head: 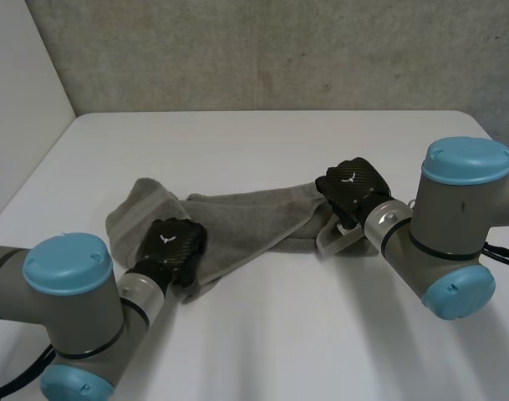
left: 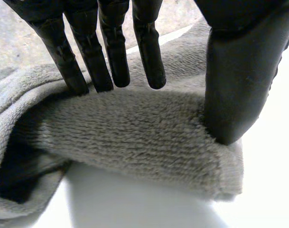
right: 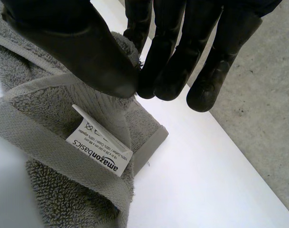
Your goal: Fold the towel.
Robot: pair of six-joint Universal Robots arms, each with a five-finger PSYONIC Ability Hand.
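A grey towel (head: 237, 221) lies bunched in a long strip across the middle of the white table (head: 262, 142). My left hand (head: 172, 246) is at the near edge of its left end. In the left wrist view a ridge of towel (left: 135, 137) sits pinched between the fingers (left: 113, 47) and the thumb (left: 239, 71), with the edge lifted off the table. My right hand (head: 353, 188) is at the right end. There the thumb (right: 82, 42) and fingertips (right: 168, 76) close on a towel (right: 54, 190) corner beside a white label (right: 99, 149).
A grey concrete wall (head: 262, 50) rises behind the table's far edge. The table's right edge (right: 215, 128) runs well to the right of the right hand, with grey concrete (right: 263, 109) beyond it. Bare tabletop lies in front of and behind the towel.
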